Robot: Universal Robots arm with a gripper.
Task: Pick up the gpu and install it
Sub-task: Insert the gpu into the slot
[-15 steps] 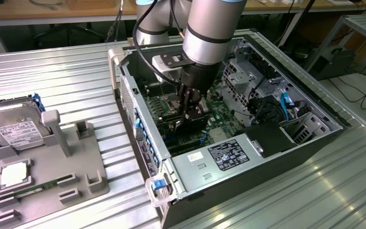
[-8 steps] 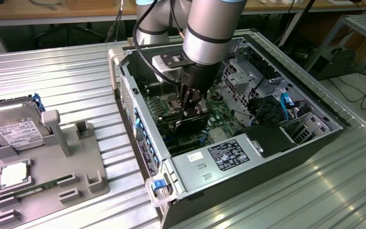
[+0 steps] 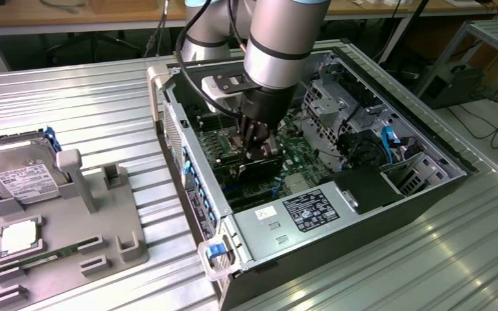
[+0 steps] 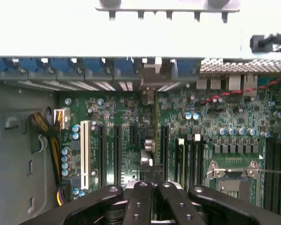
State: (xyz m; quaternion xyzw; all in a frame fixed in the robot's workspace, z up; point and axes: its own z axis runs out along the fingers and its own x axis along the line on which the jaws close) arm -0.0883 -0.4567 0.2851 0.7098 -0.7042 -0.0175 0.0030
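One gripper (image 3: pixel 262 150) is reaching deep inside the open computer case (image 3: pixel 379 214); its fingers (image 4: pixel 143 206) are pinching shut on the gpu (image 3: pixel 258 170). It's standing upright over the motherboard (image 4: pixel 131 122).

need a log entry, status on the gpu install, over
Gripper shut, down inside the open pc case. Gpu on edge under the fingers, at the motherboard slots. Nothing blocking visible.

I am seeing printed labels on the hard drive (image 3: pixel 26 176) and the power supply (image 3: pixel 318 208), but I am reading no legible text, brand or number.
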